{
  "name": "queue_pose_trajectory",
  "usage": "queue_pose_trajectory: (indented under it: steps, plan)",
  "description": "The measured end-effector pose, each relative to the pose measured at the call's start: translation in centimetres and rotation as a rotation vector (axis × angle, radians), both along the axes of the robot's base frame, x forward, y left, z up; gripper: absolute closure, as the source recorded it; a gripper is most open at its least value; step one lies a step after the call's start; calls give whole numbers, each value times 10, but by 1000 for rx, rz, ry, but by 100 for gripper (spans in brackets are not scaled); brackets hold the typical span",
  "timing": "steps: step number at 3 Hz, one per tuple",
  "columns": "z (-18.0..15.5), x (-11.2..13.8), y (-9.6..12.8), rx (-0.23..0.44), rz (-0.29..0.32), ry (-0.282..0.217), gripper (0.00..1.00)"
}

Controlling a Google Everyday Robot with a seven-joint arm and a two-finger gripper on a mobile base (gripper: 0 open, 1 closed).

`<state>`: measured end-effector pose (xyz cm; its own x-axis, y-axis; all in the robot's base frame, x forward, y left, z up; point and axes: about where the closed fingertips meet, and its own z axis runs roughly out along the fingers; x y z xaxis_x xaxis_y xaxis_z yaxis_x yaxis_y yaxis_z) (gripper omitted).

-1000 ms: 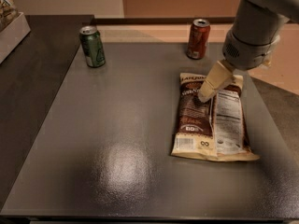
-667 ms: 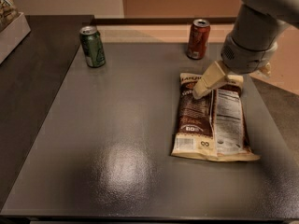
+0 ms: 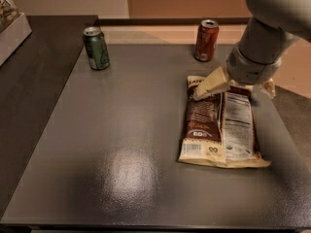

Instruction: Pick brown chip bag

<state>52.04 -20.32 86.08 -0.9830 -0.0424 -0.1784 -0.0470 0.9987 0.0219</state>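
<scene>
The brown chip bag (image 3: 218, 125) lies flat on the grey table (image 3: 121, 130) at the right, with cream edges, a dark brown panel and a white nutrition label facing up. My gripper (image 3: 233, 92) hangs from the grey arm over the bag's far end. Its cream fingers are spread wide: the left finger (image 3: 212, 83) points down-left over the bag's top left corner, and the tip of the other finger (image 3: 267, 87) shows past the bag's top right corner. The gripper is open and holds nothing.
A red-brown soda can (image 3: 206, 40) stands just behind the bag. A green soda can (image 3: 96, 48) stands at the back left. A light box (image 3: 10, 28) sits at the far left on a dark counter. The table's right edge is close to the bag.
The left finger has swung a little further left over the bag's top corner. The bag and both cans have not moved.
</scene>
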Motion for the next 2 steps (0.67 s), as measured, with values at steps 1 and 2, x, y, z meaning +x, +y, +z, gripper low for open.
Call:
queue_pose_trajectory:
  steps: [1, 2]
  plan:
    - [-14, 3, 7, 42, -35, 14, 0]
    - [-24, 6, 13, 69, -44, 28, 17]
